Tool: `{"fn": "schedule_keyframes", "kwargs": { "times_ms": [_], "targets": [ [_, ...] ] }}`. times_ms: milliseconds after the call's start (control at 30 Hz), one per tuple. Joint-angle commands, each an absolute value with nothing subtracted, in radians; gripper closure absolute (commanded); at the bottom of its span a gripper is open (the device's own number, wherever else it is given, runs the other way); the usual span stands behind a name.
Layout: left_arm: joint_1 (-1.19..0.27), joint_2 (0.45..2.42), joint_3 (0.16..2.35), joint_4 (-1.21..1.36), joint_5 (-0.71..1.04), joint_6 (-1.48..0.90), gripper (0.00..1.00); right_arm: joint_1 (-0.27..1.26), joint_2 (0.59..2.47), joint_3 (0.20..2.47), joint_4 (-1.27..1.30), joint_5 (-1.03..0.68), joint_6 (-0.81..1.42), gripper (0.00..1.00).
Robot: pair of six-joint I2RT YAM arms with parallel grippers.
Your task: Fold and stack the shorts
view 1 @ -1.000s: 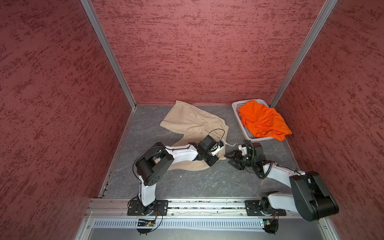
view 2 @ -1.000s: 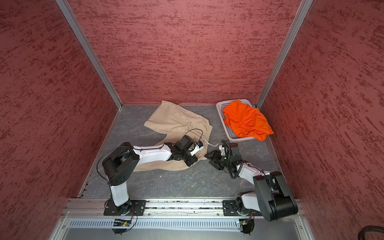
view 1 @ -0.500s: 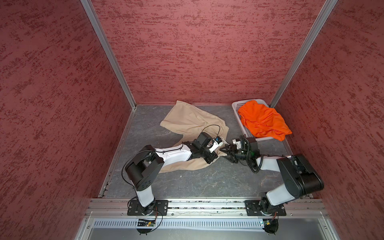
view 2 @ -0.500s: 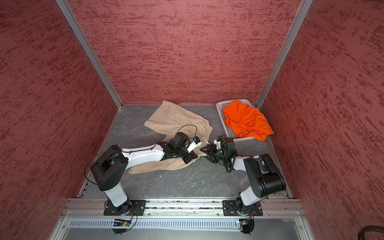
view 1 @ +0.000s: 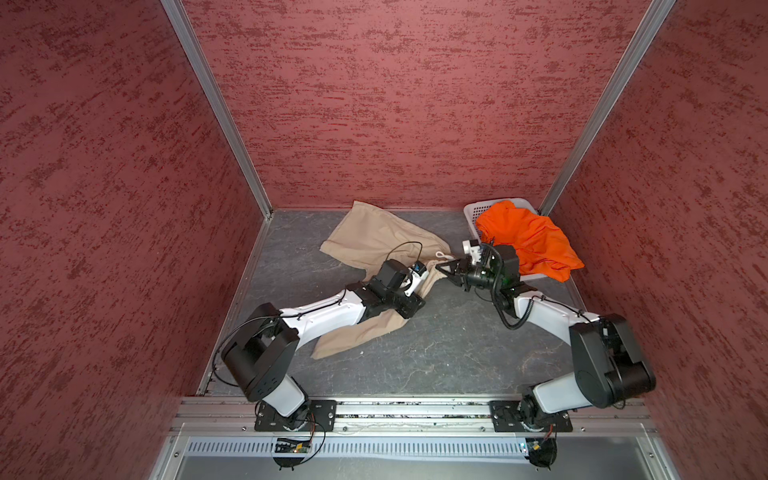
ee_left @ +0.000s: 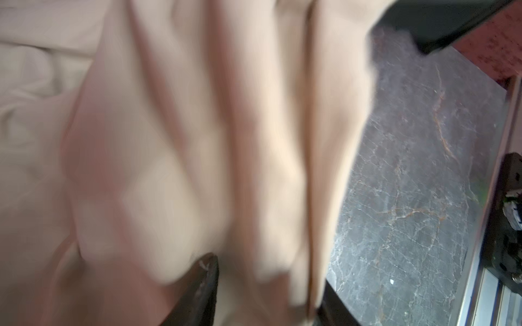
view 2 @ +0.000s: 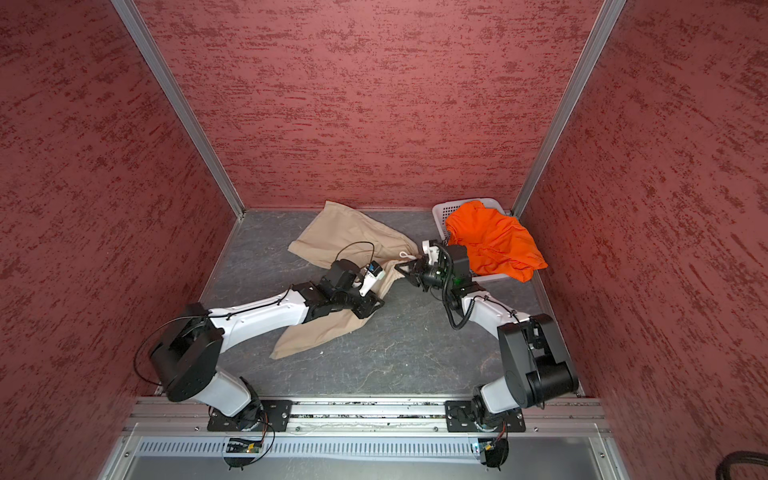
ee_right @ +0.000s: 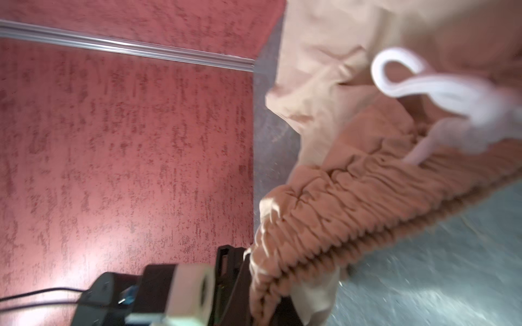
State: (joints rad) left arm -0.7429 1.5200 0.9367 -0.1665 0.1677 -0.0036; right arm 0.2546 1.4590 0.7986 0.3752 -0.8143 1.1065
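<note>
Pinching the gathered waistband (ee_right: 353,203) of the beige shorts (view 1: 374,239), which lie spread on the desk (view 1: 436,345), the right gripper (view 1: 441,269) is clamped tight beside the white drawstring (view 1: 441,254). Over the same pair, the left gripper (view 1: 415,306) sits low, jaws partly apart with cloth between them. At the far right corner, the orange shorts (view 1: 528,237) are heaped over the white basket (view 1: 471,210).
</note>
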Motion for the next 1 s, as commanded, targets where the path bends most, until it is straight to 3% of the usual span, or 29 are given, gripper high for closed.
{"fn": "schedule_keyframes", "kwargs": {
  "times_ms": [0,167,433,700,967],
  "targets": [
    [-0.702,1.431,0.874,-0.163,0.067,-0.075,0.47,0.257,1.415,0.926,0.262,-0.784,1.027,0.94],
    [-0.644,1.313,0.764,-0.118,0.047,-0.133,0.43,0.257,1.420,1.134,0.105,-0.783,0.931,0.95],
    [-0.678,1.225,0.648,0.030,0.143,-0.174,0.37,0.259,1.425,1.404,0.025,-0.712,0.877,0.97],
    [-0.806,1.233,0.668,0.073,0.051,-0.172,0.36,0.324,1.405,1.575,-0.009,-0.467,0.808,1.00],
    [-0.929,1.348,0.706,0.126,-0.084,-0.191,0.36,0.402,1.381,1.584,-0.011,-0.218,0.740,1.00]
  ]
}}
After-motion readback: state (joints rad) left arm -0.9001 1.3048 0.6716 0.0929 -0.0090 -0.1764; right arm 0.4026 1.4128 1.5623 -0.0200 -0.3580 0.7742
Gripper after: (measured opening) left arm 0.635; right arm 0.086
